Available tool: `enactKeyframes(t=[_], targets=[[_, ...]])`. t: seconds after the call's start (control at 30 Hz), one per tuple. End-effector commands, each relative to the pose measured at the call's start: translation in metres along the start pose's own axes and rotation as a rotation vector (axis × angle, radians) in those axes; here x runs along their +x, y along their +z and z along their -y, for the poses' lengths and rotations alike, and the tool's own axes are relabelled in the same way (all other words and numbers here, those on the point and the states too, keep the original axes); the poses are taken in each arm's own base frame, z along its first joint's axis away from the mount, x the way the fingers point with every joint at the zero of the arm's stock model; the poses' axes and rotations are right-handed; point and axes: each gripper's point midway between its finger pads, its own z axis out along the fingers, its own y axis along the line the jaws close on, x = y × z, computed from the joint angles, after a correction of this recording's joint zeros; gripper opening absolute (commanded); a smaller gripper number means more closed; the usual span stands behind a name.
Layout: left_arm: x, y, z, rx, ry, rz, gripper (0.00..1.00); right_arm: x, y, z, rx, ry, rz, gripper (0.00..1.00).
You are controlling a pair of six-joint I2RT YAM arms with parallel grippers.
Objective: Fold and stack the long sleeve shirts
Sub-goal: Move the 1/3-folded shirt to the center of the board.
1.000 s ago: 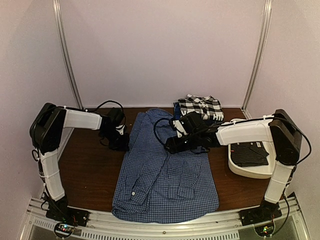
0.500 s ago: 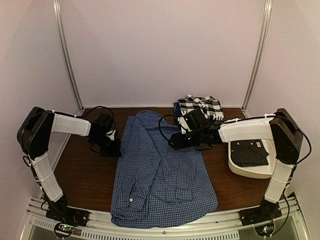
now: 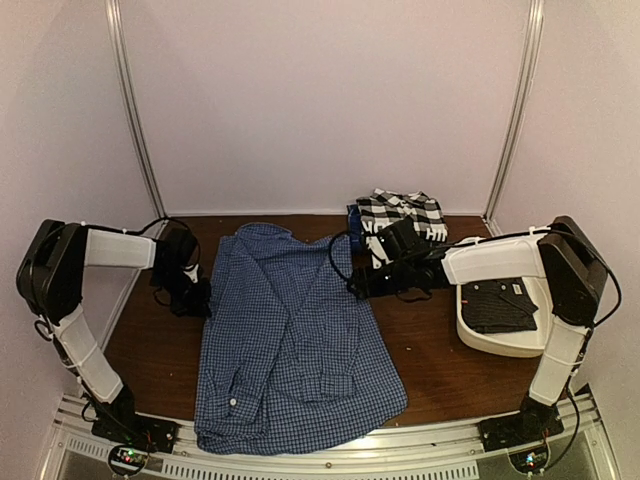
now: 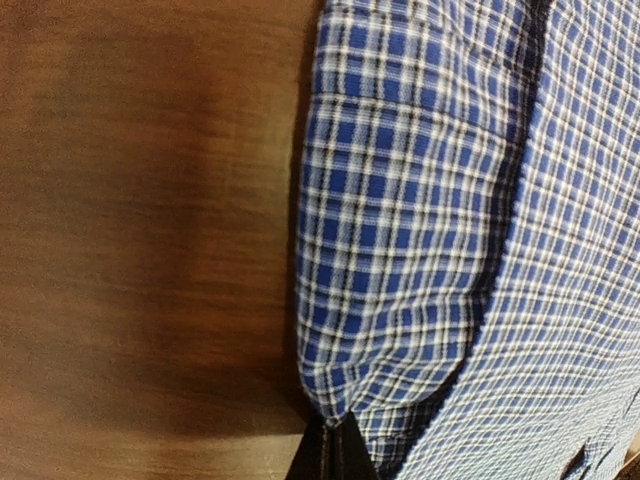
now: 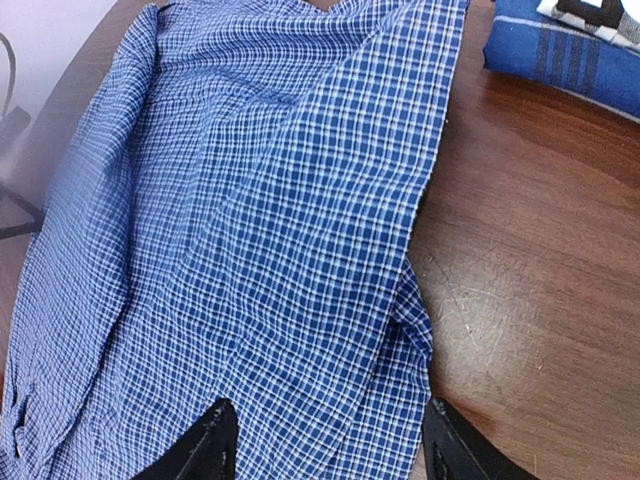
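The blue-and-white fine-check shirt [image 3: 290, 340] lies spread on the brown table, collar at the back. My left gripper [image 3: 196, 296] is shut on a fold of its left edge, and the left wrist view shows the closed fingertips [image 4: 335, 455] pinching the cloth [image 4: 420, 200]. My right gripper [image 3: 366, 285] is open and low over the shirt's right edge, its fingers [image 5: 205, 445] wide apart above the cloth [image 5: 270, 230]. The black-and-white large-check shirt [image 3: 402, 212] lies folded at the back on a blue folded cloth [image 5: 560, 50]. No lettered shirt can be made out.
A white plastic tub [image 3: 500, 340] stands at the right of the table with a dark cloth [image 3: 497, 306] in it. Bare brown table [image 4: 130, 200] shows left of the shirt. The shirt's hem reaches the table's near edge.
The left gripper has pulled back to the left and dragged the fine-check shirt left with it. The right gripper has shifted slightly right and now sits at the shirt's right edge.
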Motion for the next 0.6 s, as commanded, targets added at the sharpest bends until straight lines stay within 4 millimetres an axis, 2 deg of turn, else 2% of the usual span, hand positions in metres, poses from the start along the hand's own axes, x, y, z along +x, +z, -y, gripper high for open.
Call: enactKeyframes(t=[0.0,0.2,0.37,0.47,0.57], targets=[[-0.018,0.009,-0.022,-0.148,0.019,-0.009,0.0,0.009,-0.01,-0.01,-0.029,-0.003,-0.006,0.64],[-0.062,0.016,-0.021,-0.17,0.008,0.018,0.0,0.039,-0.018,-0.021,-0.023,-0.038,-0.054,0.64],[-0.082,0.015,-0.028,-0.211,0.013,0.038,0.0,0.056,-0.024,-0.018,-0.007,-0.038,-0.072,0.64],[-0.092,0.006,-0.025,-0.22,0.028,0.063,0.01,0.046,-0.026,-0.009,0.026,-0.031,-0.05,0.64],[-0.105,-0.015,-0.019,-0.22,0.046,0.117,0.17,0.018,-0.029,0.002,0.043,-0.004,-0.007,0.64]])
